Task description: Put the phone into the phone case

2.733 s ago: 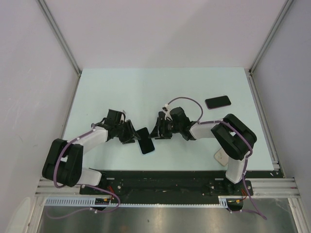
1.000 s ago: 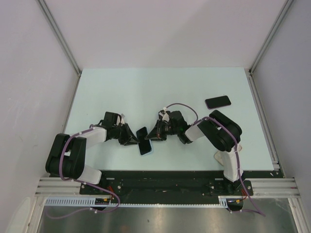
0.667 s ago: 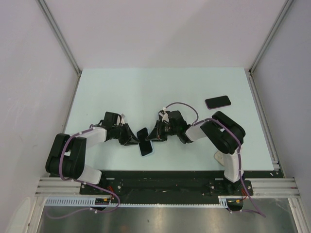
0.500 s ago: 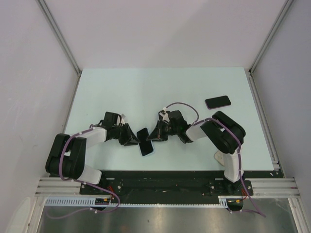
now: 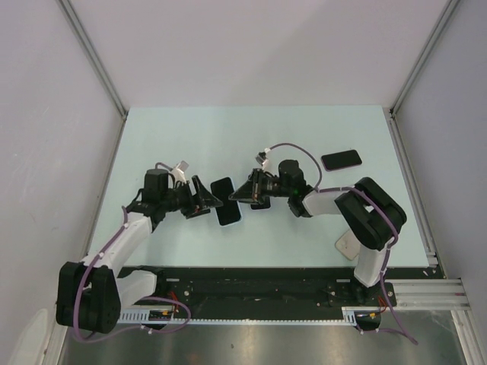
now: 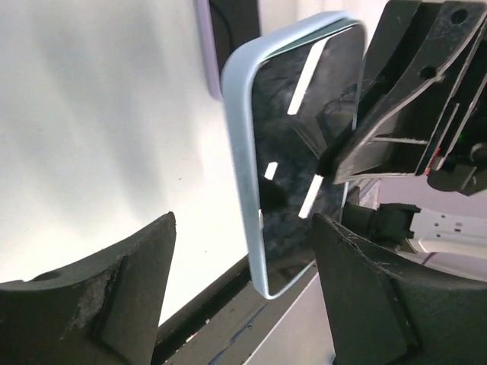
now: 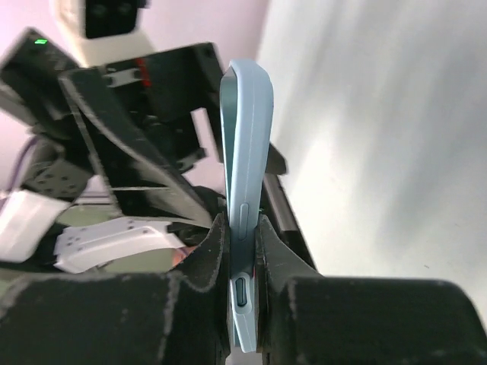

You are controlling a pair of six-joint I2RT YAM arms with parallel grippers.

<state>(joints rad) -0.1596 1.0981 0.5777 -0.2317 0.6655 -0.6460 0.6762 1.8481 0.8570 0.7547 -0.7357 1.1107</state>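
Right hand (image 7: 242,232) is pinched tight on the edge of the phone (image 6: 300,144), which sits in its blue case (image 6: 237,167). Left hand (image 6: 242,232) is spread wide open just beside it.

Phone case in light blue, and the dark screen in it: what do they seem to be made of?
The phone case looks like soft plastic or silicone with a matte finish: its pale blue edge is rounded and even, shows no glare, and has moulded side buttons. The screen looks like glossy glass: it is dark and mirrors sharp bright streaks of light.
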